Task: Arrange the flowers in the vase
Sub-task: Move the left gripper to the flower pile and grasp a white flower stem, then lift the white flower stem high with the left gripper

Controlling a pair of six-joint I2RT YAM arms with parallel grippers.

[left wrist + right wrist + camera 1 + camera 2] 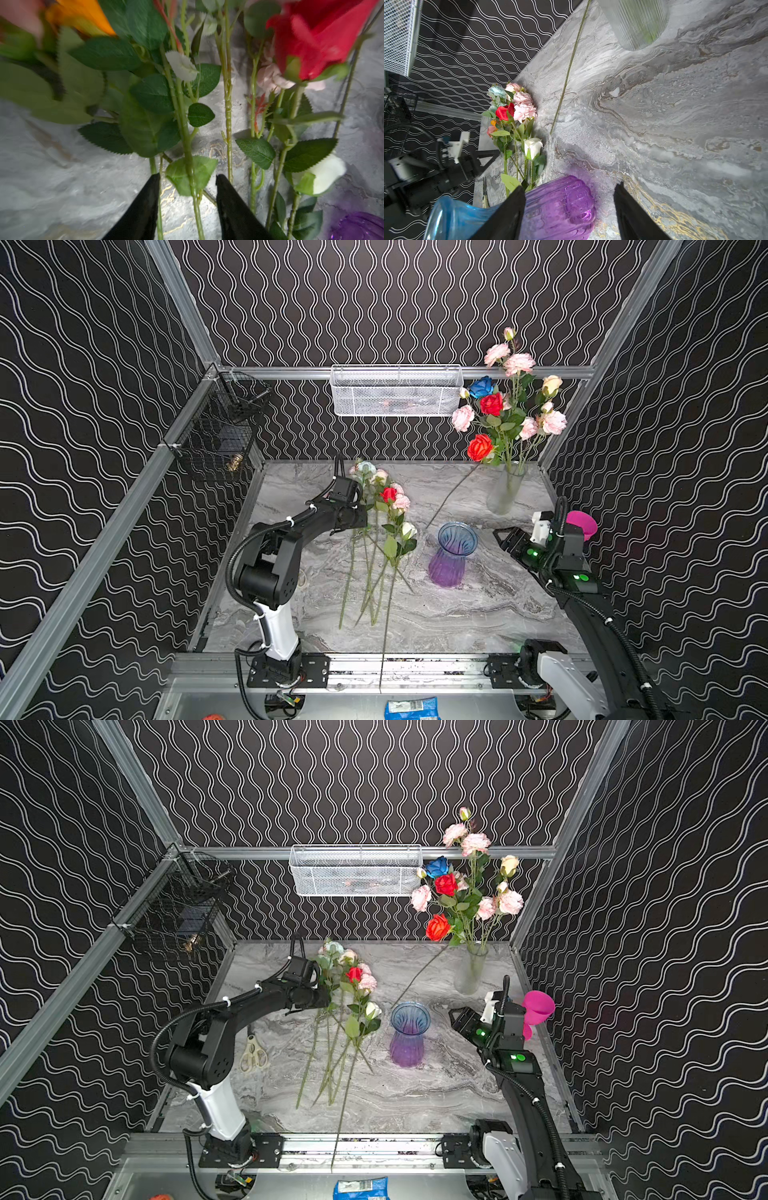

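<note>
- Left fingers (pixel 143 207) stood partly open astride one green flower stem (pixel 187 145), gripping nothing.
- Right fingers (pixel 631 214) stood open, empty, right of the frame-centre purple-and-blue glass vase (pixel 453 556).

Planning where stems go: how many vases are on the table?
2. A blue-and-purple vase stands near the middle, beside the loose flowers; a clear ribbed vase stands back right, holding a bouquet. None seems hidden.
</note>
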